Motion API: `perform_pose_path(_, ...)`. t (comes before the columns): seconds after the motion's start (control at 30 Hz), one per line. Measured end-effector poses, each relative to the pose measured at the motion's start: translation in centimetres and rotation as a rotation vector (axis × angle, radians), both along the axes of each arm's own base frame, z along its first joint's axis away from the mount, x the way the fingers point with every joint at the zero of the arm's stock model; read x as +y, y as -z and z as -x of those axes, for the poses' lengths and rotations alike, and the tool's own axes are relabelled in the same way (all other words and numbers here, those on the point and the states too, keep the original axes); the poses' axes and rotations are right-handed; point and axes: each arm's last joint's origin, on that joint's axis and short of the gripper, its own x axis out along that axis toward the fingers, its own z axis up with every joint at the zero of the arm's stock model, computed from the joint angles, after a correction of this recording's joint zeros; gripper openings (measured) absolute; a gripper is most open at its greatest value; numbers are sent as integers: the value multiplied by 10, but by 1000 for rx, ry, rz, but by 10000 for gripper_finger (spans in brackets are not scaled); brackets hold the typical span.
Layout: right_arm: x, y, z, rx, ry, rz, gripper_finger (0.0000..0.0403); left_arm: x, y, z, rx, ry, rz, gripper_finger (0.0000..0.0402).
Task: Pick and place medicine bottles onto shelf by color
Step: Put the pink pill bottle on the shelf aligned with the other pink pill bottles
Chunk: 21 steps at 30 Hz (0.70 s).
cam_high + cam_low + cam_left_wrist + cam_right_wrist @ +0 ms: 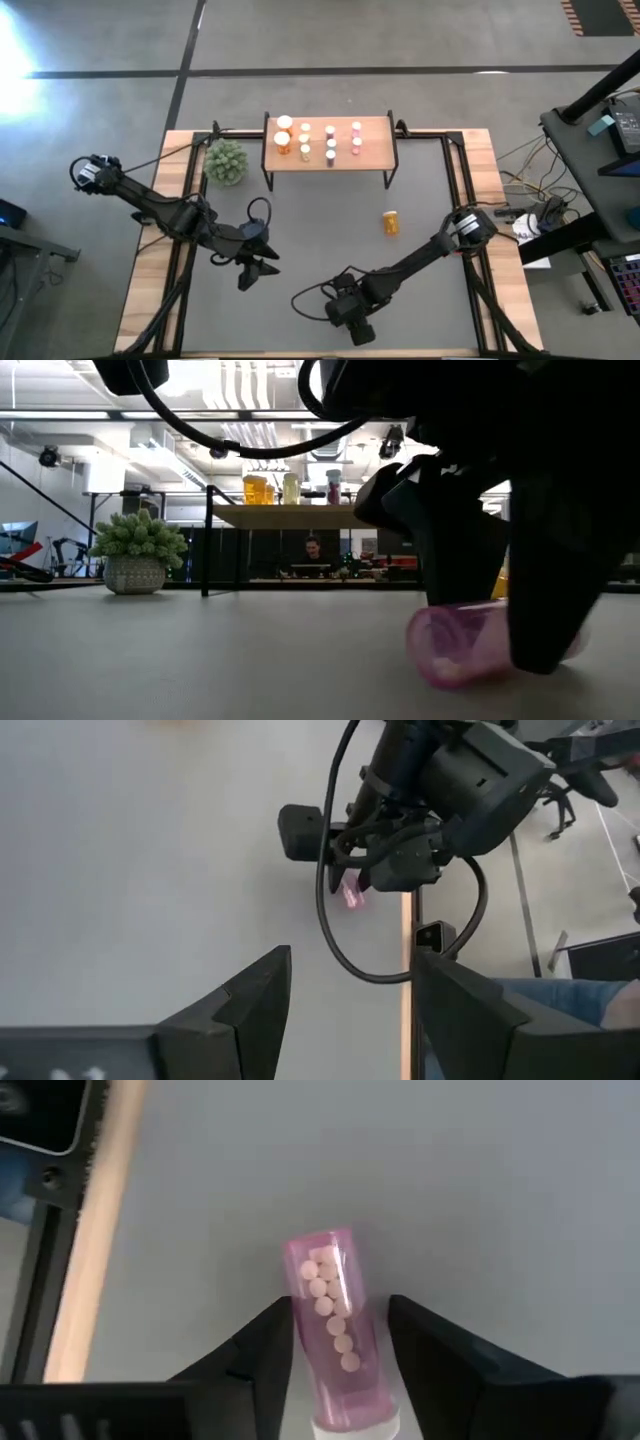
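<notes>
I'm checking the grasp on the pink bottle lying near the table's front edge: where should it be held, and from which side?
Grip the pink bottle across its round body, coming from above: it lies on its side, and the right hand already straddles its middle, fingers open either side.

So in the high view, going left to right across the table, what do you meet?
Green plant → left gripper → shelf with its rows of bottles → right gripper at the near edge → lone orange bottle lying on the grey top.
</notes>
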Motion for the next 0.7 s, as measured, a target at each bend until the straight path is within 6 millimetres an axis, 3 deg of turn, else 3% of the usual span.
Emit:
perform_pose_path(0.23, -8, -3, 4, 43, 21, 51, 100, 0, 4, 1, 9, -3, -7, 190)
perform_pose_path(0.43, -19, -11, 14, 124, 26, 125, 97, 1, 13, 1, 30, -4, -19, 190)
perform_pose_path(0.7, -69, -30, 23, 148, 144, 301, 103, 0, 19, -1, 11, -9, -13, 190)
